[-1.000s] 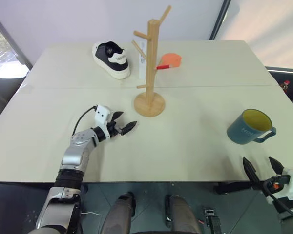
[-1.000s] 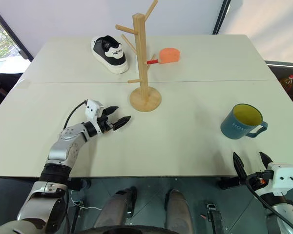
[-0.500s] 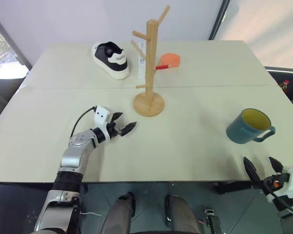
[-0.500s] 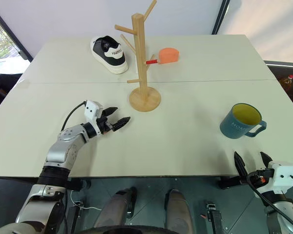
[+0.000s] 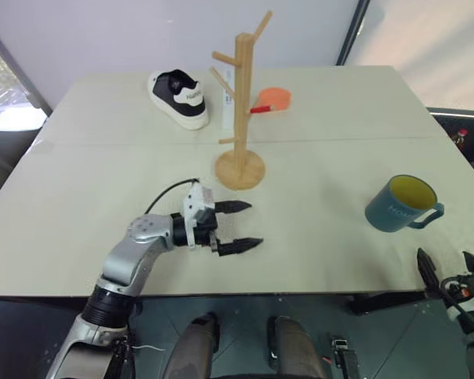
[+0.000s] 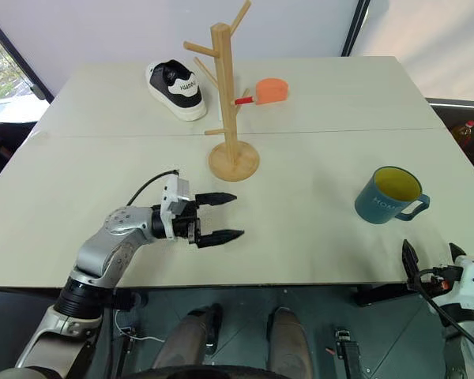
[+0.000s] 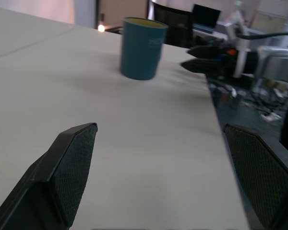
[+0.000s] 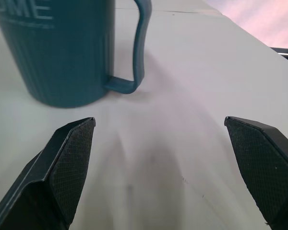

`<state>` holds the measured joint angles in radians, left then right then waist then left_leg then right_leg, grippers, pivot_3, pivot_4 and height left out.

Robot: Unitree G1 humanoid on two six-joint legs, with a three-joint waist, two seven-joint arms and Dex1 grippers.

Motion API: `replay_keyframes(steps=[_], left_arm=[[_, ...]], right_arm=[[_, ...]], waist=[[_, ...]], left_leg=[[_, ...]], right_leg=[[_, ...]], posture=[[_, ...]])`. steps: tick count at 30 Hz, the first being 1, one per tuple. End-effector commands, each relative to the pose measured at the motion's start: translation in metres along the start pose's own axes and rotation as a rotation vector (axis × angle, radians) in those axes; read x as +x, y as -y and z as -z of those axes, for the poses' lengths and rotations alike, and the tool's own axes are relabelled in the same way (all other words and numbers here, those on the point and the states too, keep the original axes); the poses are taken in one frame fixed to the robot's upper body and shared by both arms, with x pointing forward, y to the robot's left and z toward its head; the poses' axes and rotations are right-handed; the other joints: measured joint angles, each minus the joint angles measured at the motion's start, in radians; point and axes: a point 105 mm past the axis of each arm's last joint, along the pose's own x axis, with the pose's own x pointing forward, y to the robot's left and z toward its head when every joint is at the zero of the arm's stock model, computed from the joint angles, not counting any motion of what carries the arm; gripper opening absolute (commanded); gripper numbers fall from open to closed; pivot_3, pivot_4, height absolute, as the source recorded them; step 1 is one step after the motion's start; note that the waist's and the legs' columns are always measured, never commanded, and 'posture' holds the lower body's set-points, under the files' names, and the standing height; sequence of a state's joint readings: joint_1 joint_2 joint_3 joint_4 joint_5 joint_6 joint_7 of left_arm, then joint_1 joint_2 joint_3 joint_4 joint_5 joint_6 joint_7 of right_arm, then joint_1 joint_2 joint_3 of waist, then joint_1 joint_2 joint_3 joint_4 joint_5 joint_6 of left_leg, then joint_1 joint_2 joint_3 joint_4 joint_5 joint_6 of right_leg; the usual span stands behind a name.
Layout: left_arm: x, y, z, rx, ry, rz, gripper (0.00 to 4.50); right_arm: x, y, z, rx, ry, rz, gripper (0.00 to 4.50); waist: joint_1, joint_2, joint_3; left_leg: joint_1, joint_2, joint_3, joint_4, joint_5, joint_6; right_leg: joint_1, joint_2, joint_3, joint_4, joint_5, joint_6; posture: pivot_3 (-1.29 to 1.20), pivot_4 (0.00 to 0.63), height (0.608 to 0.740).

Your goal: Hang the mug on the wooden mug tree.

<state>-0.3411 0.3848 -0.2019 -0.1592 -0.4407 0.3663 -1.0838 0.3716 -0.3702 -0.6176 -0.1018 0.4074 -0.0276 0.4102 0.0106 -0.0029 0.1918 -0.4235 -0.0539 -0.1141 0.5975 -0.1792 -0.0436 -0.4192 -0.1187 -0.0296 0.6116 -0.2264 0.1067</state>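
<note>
Mug: the mug [image 5: 401, 204] stands upright on the bench [image 5: 316, 237], on the robot's right side, near the front edge, yellow inside showing.
Handle: the loop points toward the bench's right edge and a little toward the robot.
Right claw: the right claw [image 5: 449, 270] sits at the bench's front edge, just in front of the mug, fingers spread wide and holding nothing.
Key relation: from the right claw the mug lies straight ahead and slightly to the left; in the right wrist view the mug [image 8: 62, 48] fills the upper left beyond the left finger, only its handle between the open fingers [image 8: 69, 163].
Nearer arm: the right arm by far, so I judge it the one to take the mug.
Left claw: the left claw [image 5: 238, 226] hovers over the middle of the bench, pointing across toward the mug, fingers apart and empty.
Mug tree: the wooden mug tree [image 5: 241, 103] stands upright behind the left claw, well apart from the mug, pegs slanting up and all bare.
Long axis: mug and post are both vertical; hanging will likely need the mug tipped so the handle slips over a peg.
Others: a shoe [image 5: 179, 97] and a small orange cup [image 5: 273, 99] sit at the back.
Surface: pale, matt and flat, with a seam running across.
Room: plain wall behind, a window on the left.
</note>
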Motion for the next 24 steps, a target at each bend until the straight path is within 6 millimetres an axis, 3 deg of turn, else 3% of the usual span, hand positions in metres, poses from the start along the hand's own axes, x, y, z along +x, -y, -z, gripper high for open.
replay_keyframes(steps=[1, 10, 20, 23, 24], left_arm=[[0.007, 0.007, -0.012, 0.044, 0.02, 0.044, 4.5], [0.007, 0.01, -0.018, 0.067, 0.024, 0.049, 4.5], [0.004, 0.009, -0.019, 0.078, 0.019, 0.023, 4.5], [0.004, 0.008, -0.019, 0.08, 0.016, 0.017, 4.5], [0.004, 0.008, -0.019, 0.081, 0.015, 0.015, 4.5]], right_arm=[[0.01, 0.003, -0.011, -0.028, 0.043, 0.023, 4.48], [0.039, 0.001, -0.02, -0.034, 0.067, 0.04, 4.48], [0.059, -0.001, -0.021, -0.022, 0.058, 0.022, 4.48], [0.064, -0.003, -0.021, -0.019, 0.058, 0.009, 3.67], [0.065, -0.004, -0.022, -0.019, 0.059, 0.003, 3.12]], waist=[[0.001, 0.0, 0.0], [0.001, 0.001, 0.0], [-0.003, 0.001, 0.0], [-0.002, 0.001, 0.0], [-0.002, 0.001, 0.0]], left_leg=[[0.0, 0.0, 0.0, 0.0, 0.0, 0.0], [0.0, -0.001, 0.0, 0.002, 0.0, 0.0], [0.003, -0.001, 0.0, 0.003, 0.0, 0.0], [0.008, -0.001, 0.0, 0.002, 0.0, 0.0], [0.009, -0.001, 0.0, 0.002, 0.0, 0.0]], right_leg=[[0.0, 0.0, 0.0, 0.0, 0.0, 0.0], [0.001, 0.0, 0.0, 0.002, 0.0, 0.0], [0.004, 0.001, 0.0, 0.002, 0.0, 0.0], [0.008, 0.001, 0.0, 0.002, 0.0, 0.0], [0.01, 0.001, 0.0, 0.002, 0.0, 0.0]], posture=[[0.0, 0.15, 0.74], [0.0, 0.15, 0.74], [0.0, 0.15, 0.74], [0.0, 0.15, 0.74], [0.0, 0.15, 0.74]])
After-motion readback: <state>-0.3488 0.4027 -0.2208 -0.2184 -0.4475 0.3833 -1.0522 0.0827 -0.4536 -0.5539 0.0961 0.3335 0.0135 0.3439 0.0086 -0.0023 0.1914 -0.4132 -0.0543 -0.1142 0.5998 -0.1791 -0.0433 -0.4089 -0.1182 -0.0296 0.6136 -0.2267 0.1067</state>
